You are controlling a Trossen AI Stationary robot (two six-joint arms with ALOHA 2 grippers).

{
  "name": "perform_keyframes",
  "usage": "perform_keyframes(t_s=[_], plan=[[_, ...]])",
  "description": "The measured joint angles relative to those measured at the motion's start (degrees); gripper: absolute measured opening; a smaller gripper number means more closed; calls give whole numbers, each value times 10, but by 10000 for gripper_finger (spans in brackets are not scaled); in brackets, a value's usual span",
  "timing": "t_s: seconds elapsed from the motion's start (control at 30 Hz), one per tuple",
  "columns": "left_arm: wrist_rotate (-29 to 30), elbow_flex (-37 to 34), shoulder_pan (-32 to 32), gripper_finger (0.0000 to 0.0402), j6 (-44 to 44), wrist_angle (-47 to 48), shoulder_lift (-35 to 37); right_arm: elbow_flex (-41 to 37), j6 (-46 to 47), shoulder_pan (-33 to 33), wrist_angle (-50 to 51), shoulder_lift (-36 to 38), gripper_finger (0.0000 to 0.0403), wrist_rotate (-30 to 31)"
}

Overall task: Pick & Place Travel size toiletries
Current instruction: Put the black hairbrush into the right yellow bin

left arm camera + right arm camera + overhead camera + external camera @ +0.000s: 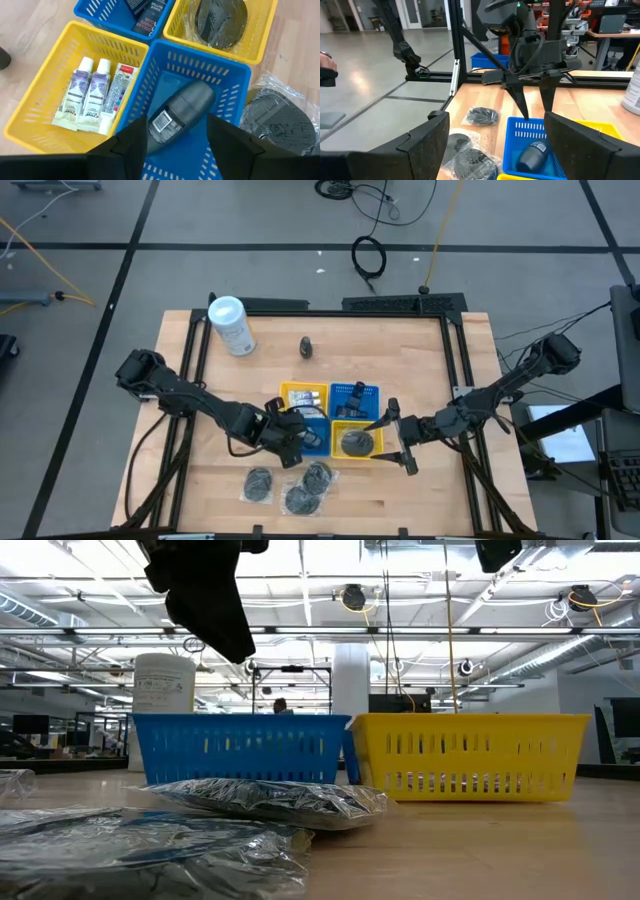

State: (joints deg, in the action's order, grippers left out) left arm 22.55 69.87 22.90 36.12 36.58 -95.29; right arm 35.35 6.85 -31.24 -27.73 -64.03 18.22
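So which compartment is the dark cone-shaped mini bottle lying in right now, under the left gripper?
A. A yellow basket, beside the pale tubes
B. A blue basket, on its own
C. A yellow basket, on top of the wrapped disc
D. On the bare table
B: the left wrist view shows the dark mini bottle lying on its side, alone in the blue basket, free of the open left gripper above it.

At frame centre a dark mini bottle [181, 116] lies in a blue basket [235, 90], between the left gripper's [176, 145] parted fingers. At left, three pale tubes [95, 92] fill a yellow basket [42, 107]. A wrapped disc [221, 20] sits upper right.
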Motion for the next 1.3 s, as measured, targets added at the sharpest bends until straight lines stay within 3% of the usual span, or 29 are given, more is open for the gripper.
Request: perform_keyframes(t_s=[0.27, 0.47, 0.57, 0.73, 0.93, 1.3], plan=[[-21, 0, 0, 155, 1, 0, 0, 0, 0, 0, 2, 0, 318, 0], [-167, 0, 14, 149, 9, 2, 0, 0, 0, 0, 15, 0, 318, -1], [-202, 0, 34, 149, 46, 15, 0, 0, 6, 0, 18, 0, 318, -1], [-205, 0, 78, 149, 110, 54, 0, 0, 10, 0, 19, 0, 318, -2], [-178, 0, 120, 149, 127, 70, 0, 0, 10, 0, 19, 0, 318, -2], [-145, -21, 148, 149, 170, 56, 0, 0, 11, 0, 19, 0, 318, -3]])
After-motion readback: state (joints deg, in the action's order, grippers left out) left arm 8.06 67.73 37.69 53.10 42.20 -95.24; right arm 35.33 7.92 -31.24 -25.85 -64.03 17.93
